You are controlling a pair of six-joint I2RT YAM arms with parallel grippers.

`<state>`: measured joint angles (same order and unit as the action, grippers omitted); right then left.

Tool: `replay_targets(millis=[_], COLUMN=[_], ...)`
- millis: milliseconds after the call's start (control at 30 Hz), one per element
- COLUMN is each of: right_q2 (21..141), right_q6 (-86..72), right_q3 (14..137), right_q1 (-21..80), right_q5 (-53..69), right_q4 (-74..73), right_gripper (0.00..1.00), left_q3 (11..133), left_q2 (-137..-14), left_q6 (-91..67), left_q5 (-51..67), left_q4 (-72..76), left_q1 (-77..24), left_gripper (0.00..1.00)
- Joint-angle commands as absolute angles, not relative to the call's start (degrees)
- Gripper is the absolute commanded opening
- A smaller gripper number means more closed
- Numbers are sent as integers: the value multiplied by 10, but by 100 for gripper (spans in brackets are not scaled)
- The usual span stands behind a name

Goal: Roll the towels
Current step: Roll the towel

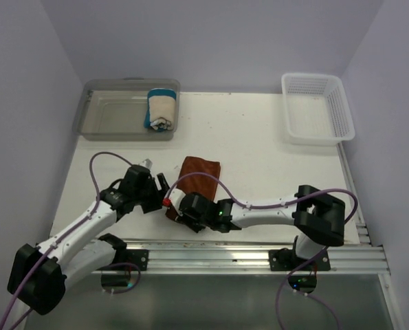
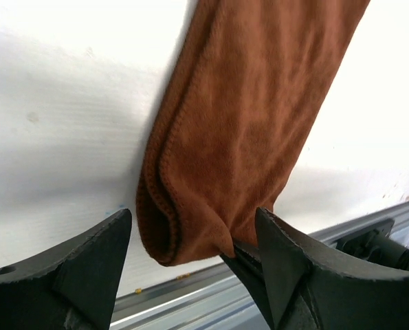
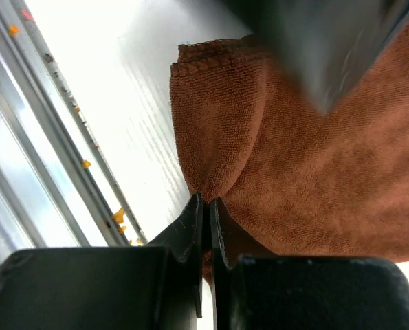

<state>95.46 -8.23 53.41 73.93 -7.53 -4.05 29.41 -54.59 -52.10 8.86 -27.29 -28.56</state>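
The rust-brown towel (image 1: 203, 175) lies folded into a long strip on the white table, near the front edge. My right gripper (image 1: 172, 204) is shut on the towel's near corner (image 3: 211, 185), its jaws pinching a small fold of cloth. My left gripper (image 2: 192, 213) is open, its fingers (image 2: 94, 254) standing on either side of the towel's folded near end (image 2: 190, 206) without touching it. The cream towel with blue edges (image 1: 161, 108) sits rolled inside the clear plastic bin at the back left.
The clear plastic bin (image 1: 108, 117) stands at the back left and a white mesh basket (image 1: 317, 108) at the back right. A metal rail (image 1: 259, 251) runs along the table's front edge, close behind both grippers.
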Motion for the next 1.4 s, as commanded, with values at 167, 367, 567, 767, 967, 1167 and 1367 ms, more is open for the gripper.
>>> replay_targets(millis=[167, 367, 567, 767, 967, 1167, 1367], right_q2=[939, 962, 997, 1027, 1049, 1072, 1085], right_q6=[-120, -163, -197, -216, -239, -240, -238], right_q3=[566, 591, 606, 624, 648, 656, 656], right_q1=[679, 625, 578, 551, 531, 518, 514], right_q5=[99, 230, 320, 351, 363, 364, 367], right_q4=[-70, -89, -88, -105, -138, -166, -166], right_gripper=[0, 0, 0, 0, 0, 0, 0], left_q3=[304, 303, 302, 298, 283, 235, 219], left_q2=[-538, -529, -477, -466, -476, -488, -506], left_q6=[-475, -464, -461, -444, -449, -472, -488], left_q5=[120, 126, 126, 136, 175, 263, 280], left_q4=[-294, -306, -308, -316, -293, -214, -164], left_q1=[-224, -224, -225, -225, -232, -233, -234], left_gripper=[75, 70, 65, 59, 45, 39, 39])
